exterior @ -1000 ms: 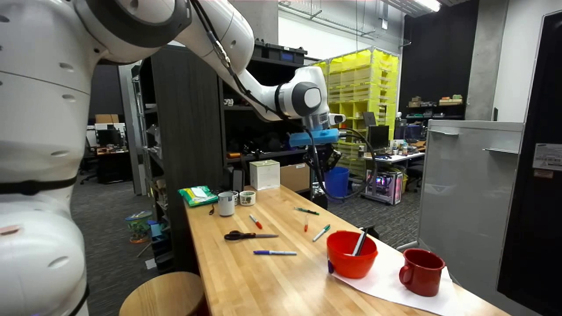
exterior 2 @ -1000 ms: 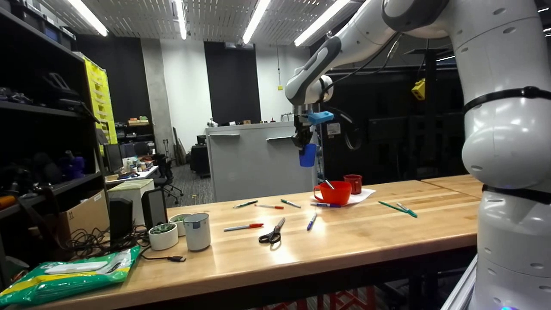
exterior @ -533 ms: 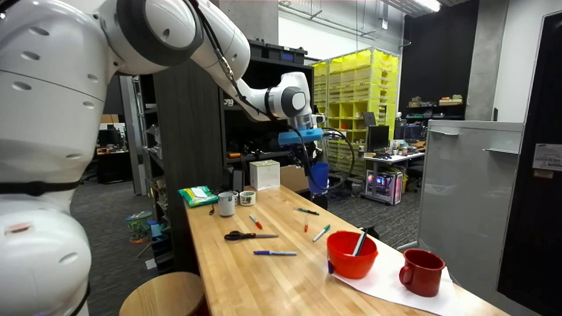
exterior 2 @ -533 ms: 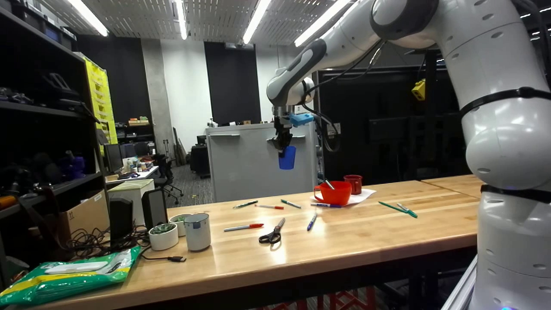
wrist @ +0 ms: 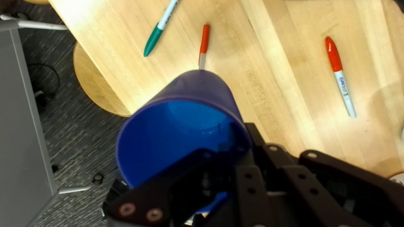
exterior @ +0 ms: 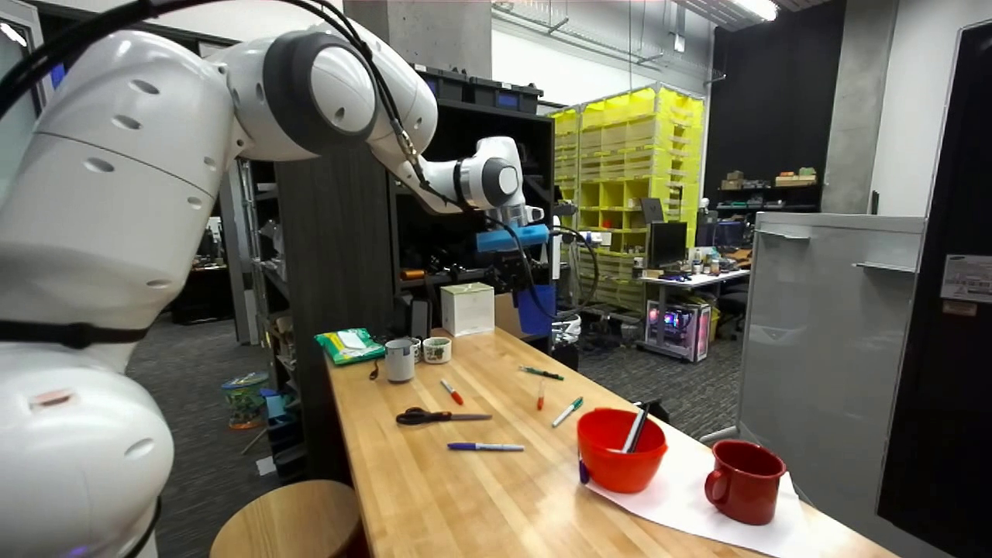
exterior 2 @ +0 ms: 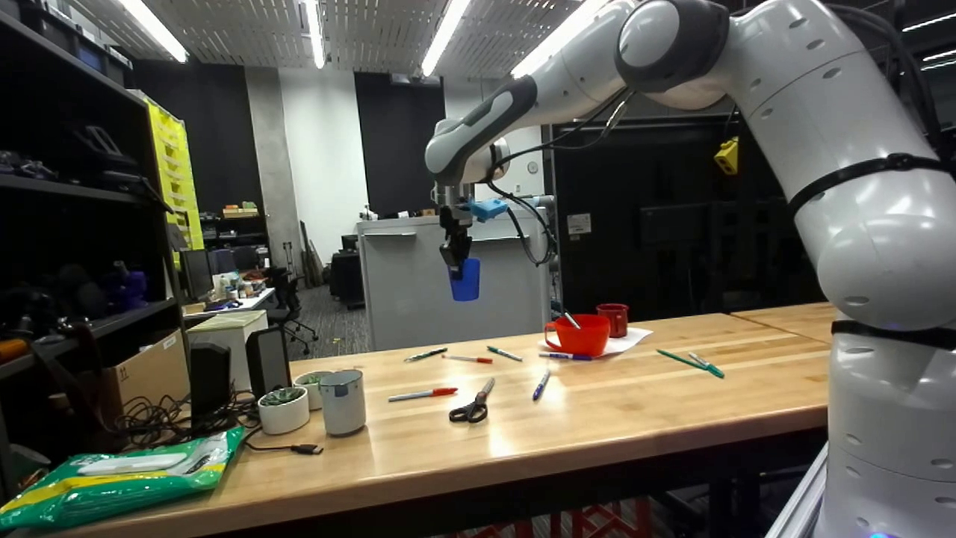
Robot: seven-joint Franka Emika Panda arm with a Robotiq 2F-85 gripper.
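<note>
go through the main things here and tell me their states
Blue cup, mouth up, held aloft
Pincer, shut on the cup's wall
Scissors, closed, lying flat
Wide red cup, upright, not empty
Dark red mug, upright
Gray mug, upright
Larger red marker, capped
Green marker, capped

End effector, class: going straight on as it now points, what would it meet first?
Likely the thin red-capped pen or the tabletop beside it, the held blue cup touching first; the end effector points down. Depth is unclear.

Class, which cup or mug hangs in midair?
The blue cup, its wall pinched by the gripper; the grey cup, big red cup and dark-red mug stand unheld.
</note>
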